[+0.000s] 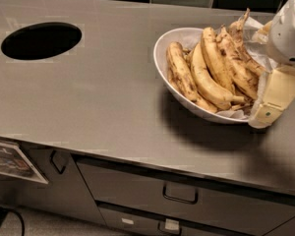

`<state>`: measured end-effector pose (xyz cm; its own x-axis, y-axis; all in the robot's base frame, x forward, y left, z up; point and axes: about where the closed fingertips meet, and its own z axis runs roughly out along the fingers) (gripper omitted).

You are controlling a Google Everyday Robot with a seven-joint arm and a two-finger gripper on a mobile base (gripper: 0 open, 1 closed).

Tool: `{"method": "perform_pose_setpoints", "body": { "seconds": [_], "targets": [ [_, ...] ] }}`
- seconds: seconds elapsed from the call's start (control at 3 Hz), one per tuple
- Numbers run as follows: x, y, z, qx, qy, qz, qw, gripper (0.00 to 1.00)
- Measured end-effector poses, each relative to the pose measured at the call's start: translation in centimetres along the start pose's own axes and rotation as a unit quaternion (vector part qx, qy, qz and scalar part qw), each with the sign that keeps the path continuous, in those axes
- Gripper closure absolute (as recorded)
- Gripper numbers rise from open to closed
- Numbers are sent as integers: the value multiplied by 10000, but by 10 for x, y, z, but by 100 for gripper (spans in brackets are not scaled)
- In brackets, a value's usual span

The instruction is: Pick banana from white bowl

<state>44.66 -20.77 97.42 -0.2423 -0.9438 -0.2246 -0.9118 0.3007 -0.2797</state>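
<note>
And here, on the grey counter (pixel 103 97), over on the right half: the white bowl (pixel 162 58), lined with crumpled white paper (pixel 258 33) and piled high with bananas. Picking out the banana (pixel 217 58) now. Lies near the middle of the heap, long and nearly straight, yellow with brown speckles and streaks. Rests just right of a smoother, strongly curved banana (pixel 202 80), touching it along the side, with browner mottled ones (pixel 243 68) packed in on the other side. Against the bowl's left inner wall, one more speckled banana (pixel 179 73).

Down at the bowl's right rim, the gripper (pixel 268 109): cream-coloured, hanging below a white wrist housing (pixel 290 28), tip level with the rim, right by the paper. Hovers beside the heap, not on the banana. Jaws: fully open, nothing between them.

Far left on the counter, well apart from the bowl, a dark round hole (pixel 42 41). Below the front edge, drawers with dark handles (pixel 179 193); lower left, a tilted printed label (pixel 12 161).
</note>
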Motion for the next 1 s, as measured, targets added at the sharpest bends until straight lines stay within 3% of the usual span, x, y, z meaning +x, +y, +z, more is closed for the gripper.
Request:
{"method": "perform_pose_setpoints", "body": {
  "seconds": [0.33,0.67,1.0],
  "targets": [
    [-5,-1,2,-34,-173,-25,9998,0],
    [-19,-13,16,-218,-821,64,9964,0],
    [-46,-17,23,-460,-1567,251,9863,0]
  ]
}}
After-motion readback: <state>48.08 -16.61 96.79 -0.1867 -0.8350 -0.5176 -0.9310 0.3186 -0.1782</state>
